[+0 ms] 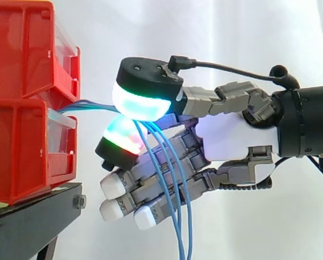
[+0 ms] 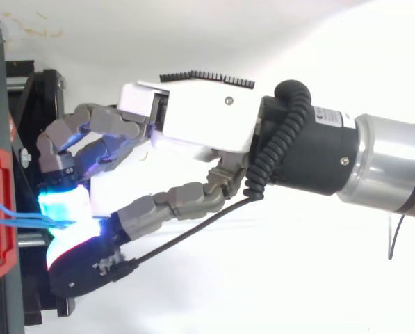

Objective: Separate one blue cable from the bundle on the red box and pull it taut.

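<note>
Pinching the blue cables (image 1: 91, 105) between glowing pads (image 1: 139, 103), the hand (image 1: 231, 138) hovers beside red bins (image 1: 20, 54).

A white curtain (image 1: 215, 32) hangs behind (faintly creased, brightly lit), a black stand (image 1: 31, 222) at lower left.

black stand (image 1: 37, 218) lower left | bolt (image 1: 79, 202) on its end | white curtain (image 1: 215, 32) behind

- Blue cables (image 1: 175, 184): lower ends cut off at the side view's bottom edge; far ends hidden inside the red bins (image 1: 20, 59).
- Red bins: cut off at the left edge.
- My robot hand (image 1: 231, 135): number of cables pinched cannot be told, hidden between my glowing pads (image 1: 142, 100).
- Black stand (image 1: 31, 216): cut off below.
</note>
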Action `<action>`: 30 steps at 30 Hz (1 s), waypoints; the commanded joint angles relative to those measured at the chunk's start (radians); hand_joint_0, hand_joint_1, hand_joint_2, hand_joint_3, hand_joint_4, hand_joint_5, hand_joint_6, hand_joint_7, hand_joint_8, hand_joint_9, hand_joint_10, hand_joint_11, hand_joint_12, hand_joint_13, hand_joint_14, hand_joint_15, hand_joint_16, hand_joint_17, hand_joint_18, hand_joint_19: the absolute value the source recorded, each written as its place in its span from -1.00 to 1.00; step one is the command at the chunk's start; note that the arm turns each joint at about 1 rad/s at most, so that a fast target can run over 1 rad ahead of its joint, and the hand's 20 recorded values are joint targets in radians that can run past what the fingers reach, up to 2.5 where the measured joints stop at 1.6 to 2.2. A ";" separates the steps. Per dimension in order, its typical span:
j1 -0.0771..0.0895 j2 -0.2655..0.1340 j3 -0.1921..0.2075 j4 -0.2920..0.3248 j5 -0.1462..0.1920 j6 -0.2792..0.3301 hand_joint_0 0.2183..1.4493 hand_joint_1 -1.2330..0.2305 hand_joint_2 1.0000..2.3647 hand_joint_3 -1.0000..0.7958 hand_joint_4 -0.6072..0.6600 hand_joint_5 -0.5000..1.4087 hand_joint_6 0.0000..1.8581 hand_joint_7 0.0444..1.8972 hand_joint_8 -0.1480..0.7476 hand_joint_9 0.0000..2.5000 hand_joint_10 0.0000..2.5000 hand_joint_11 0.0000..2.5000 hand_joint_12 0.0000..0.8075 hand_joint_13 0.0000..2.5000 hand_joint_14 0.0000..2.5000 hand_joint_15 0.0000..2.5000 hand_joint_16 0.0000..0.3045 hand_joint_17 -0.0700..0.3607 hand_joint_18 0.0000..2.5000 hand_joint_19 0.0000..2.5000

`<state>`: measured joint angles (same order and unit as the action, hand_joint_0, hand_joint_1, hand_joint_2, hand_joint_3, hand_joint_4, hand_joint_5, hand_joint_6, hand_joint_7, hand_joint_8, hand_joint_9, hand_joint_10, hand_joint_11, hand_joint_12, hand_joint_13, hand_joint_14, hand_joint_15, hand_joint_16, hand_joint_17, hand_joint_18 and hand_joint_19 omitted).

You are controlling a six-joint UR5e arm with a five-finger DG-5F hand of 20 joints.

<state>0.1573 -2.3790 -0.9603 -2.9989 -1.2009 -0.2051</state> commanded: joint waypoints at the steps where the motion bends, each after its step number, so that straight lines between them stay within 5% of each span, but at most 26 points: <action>1: -0.001 0.000 0.000 -0.002 0.000 0.001 -0.05 -0.57 -1.00 -0.44 -0.10 -0.68 0.00 0.19 0.00 -0.36 -0.99 -0.61 -0.04 -0.42 -0.99 -0.78 -0.71 -0.21 -0.42 -0.76; 10: -0.001 0.000 0.000 0.000 0.000 0.012 -0.20 -0.58 -1.00 -0.44 0.10 -0.66 0.00 0.15 0.02 -0.28 -0.99 -0.54 -0.07 -0.36 -0.99 -0.73 -0.72 -0.23 -0.37 -0.73; 17: -0.004 0.000 0.000 0.000 -0.002 0.013 -0.52 -0.35 -1.00 -0.44 0.17 -0.62 -0.03 0.13 0.10 -0.20 -0.99 -0.53 0.00 -0.32 -0.99 -0.70 -0.69 -0.18 -0.35 -0.70; 23: -0.004 0.000 0.000 0.000 -0.003 0.018 -0.48 -0.04 -1.00 -0.44 0.10 -0.61 -0.04 0.19 0.09 -0.17 -0.99 -0.52 -0.02 -0.31 -0.99 -0.68 -0.69 -0.19 -0.36 -0.65; 30: -0.004 0.000 0.000 0.000 -0.005 0.027 -0.41 -0.32 -0.98 -0.07 0.11 -0.61 -0.03 0.19 0.16 -0.16 -0.99 -0.51 0.07 -0.29 -0.99 -0.67 -0.65 -0.11 -0.32 -0.67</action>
<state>0.1536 -2.3790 -0.9600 -2.9990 -1.2044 -0.1798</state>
